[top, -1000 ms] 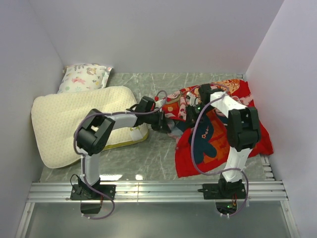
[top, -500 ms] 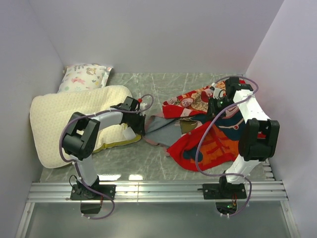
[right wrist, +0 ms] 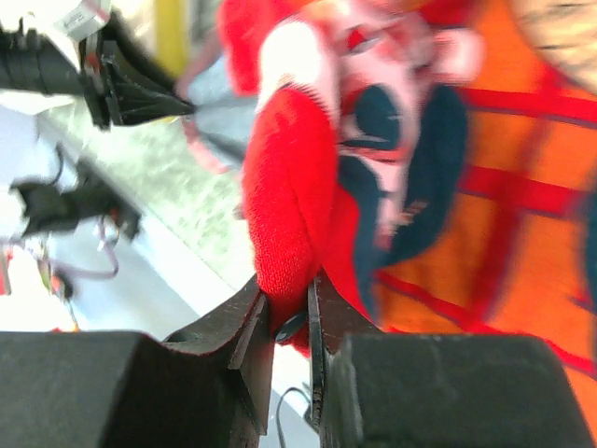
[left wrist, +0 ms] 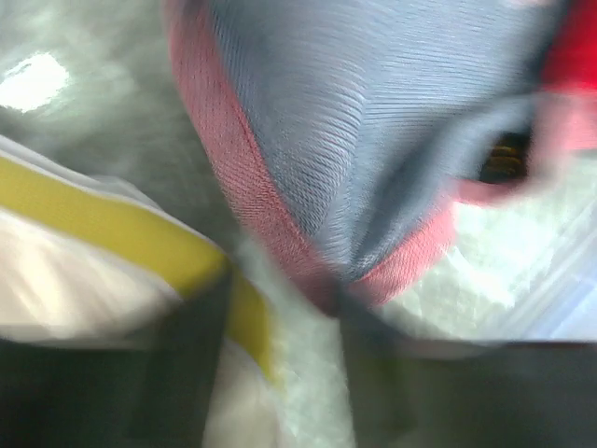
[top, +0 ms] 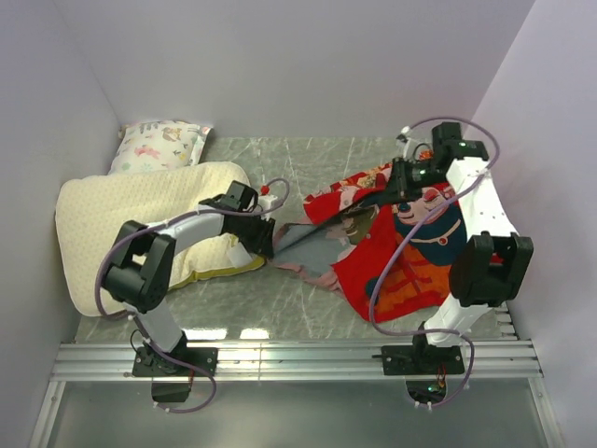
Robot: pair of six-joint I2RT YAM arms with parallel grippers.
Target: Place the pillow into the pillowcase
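The quilted cream pillow (top: 140, 219), yellow-banded, lies at the left on the marbled tabletop (top: 280, 294), with a small animal-print pillow (top: 160, 146) behind it. The red printed pillowcase (top: 410, 252) drapes at the right, its dull grey-pink reverse stretched to the pillow's edge. The right hand (right wrist: 287, 291) is pinched tight on a red fold. The left hand (top: 264, 239) sits at that edge, its grip too blurred to tell. 1 second ago both hands met mid-tabletop; now they are apart.
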